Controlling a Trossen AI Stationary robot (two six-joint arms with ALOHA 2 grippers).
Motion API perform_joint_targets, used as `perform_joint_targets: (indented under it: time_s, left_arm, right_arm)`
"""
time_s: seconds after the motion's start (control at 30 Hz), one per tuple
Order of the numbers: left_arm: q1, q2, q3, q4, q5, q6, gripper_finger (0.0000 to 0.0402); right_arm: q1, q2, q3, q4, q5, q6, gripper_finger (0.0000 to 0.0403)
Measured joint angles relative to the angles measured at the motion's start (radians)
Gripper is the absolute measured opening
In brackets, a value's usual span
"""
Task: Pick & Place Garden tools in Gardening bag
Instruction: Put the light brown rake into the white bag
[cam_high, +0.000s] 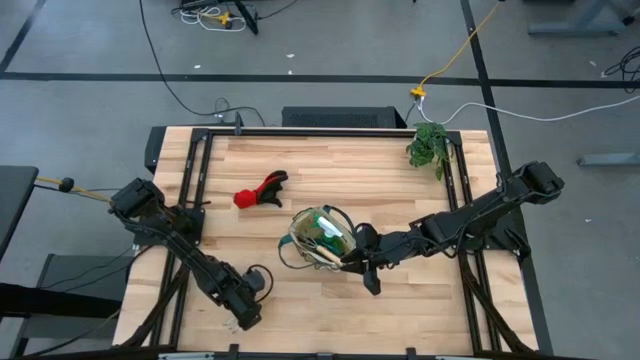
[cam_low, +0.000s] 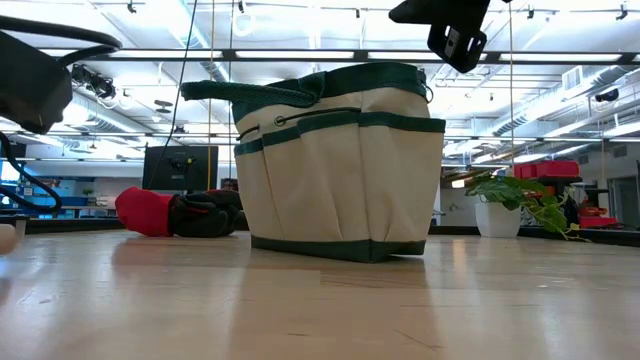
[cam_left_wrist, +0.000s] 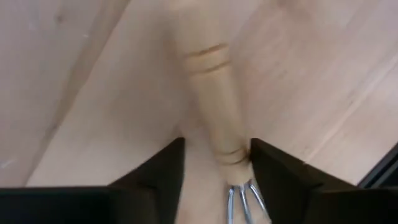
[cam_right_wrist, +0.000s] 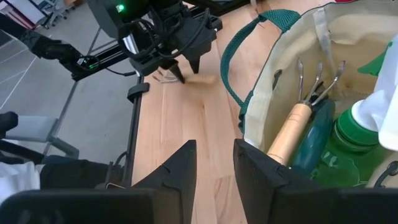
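Observation:
The beige gardening bag with green trim stands upright mid-table. In it show a wooden-handled pronged tool, teal shears and the green bottle. The red-and-black tool lies on the table beyond the bag. My left gripper is open at the near left, pointing down, its fingers on either side of the wooden-handled rake lying on the table. My right gripper is open and empty, raised just beside the bag's near right side. My left gripper's fingers straddle the rake's wooden handle near its tine end, coming from above and lying across it. One finger stands right against the handle; I cannot tell whether it touches. The rake lies flat on the table.
A leafy plant sits at the table's far right corner. Dark rails run along the left and right sides of the table. Bare wood lies between the bag and my left gripper.

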Motion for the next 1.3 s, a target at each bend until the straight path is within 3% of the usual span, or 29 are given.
perform_joint_targets:
  time_s: [0.23, 0.7, 0.9, 1.1, 1.3]
  left_arm:
    - [0.000, 0.000, 0.000, -0.023, 0.005, -0.023, 0.0068]
    - [0.034, -0.025, 0.007, -0.041, 0.010, 0.043, 0.0068]
    - [0.079, -0.039, 0.201, -0.452, 0.013, 0.178, 0.0068]
    - [0.144, -0.041, 0.490, -0.805, -0.192, 0.382, 0.0068]
    - [0.198, -0.043, 0.710, -0.884, -0.443, 0.636, 0.0068]
  right_arm:
    - [0.000, 0.000, 0.000, 0.000, 0.000, 0.000, 0.0106]
    - [0.000, 0.000, 0.000, 0.000, 0.001, -0.021, 0.0106]
    - [0.000, 0.000, 0.000, 0.000, 0.002, -0.029, 0.0106]
    - [0.000, 0.000, 0.000, -0.002, 0.003, -0.034, 0.0106]
    - [0.000, 0.000, 0.000, -0.003, 0.003, -0.034, 0.0106]
